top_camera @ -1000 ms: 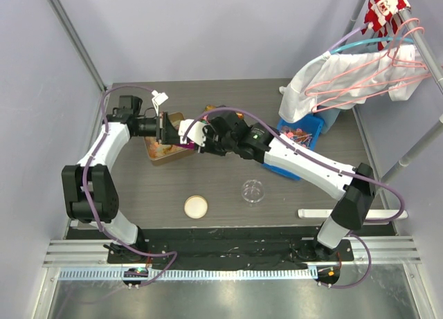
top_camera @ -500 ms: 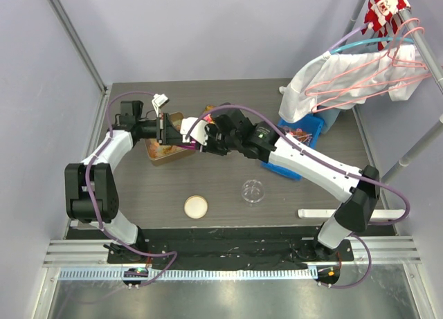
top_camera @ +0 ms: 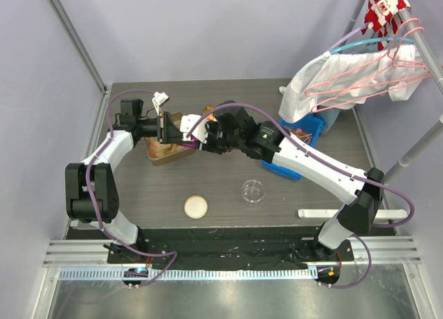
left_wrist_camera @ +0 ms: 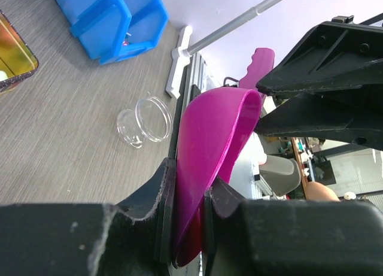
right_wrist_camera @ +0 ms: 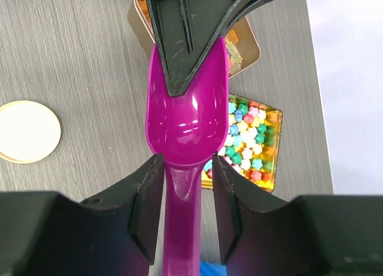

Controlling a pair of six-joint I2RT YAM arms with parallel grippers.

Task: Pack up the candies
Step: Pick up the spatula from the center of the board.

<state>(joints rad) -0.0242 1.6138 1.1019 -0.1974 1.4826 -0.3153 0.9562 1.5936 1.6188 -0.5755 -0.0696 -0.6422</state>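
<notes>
A magenta scoop (right_wrist_camera: pixel 187 117) hangs between both grippers above the table. My left gripper (left_wrist_camera: pixel 188 210) is shut on the rim of the scoop's bowl; its fingers also show in the right wrist view (right_wrist_camera: pixel 185 48). My right gripper (right_wrist_camera: pixel 184 186) is open and straddles the scoop's handle, with a gap on at least one side. The scoop's bowl is empty. Yellow and whitish candies (right_wrist_camera: pixel 235 53) lie in a gold tin (right_wrist_camera: pixel 254 45) below the scoop's tip. In the top view the left gripper (top_camera: pixel 169 129) and the right gripper (top_camera: pixel 196 135) meet over this tin (top_camera: pixel 160 153).
A second gold tin (right_wrist_camera: pixel 274 150) holds several multicoloured star candies. A cream round lid (top_camera: pixel 196 207) and a clear round container (top_camera: pixel 252 191) lie on the near table. Blue bins (top_camera: pixel 301 135) stand at the right, with clothes on hangers (top_camera: pixel 353 77) above them.
My right gripper has risen slightly. The left wrist has shifted slightly. The scoop stays between them.
</notes>
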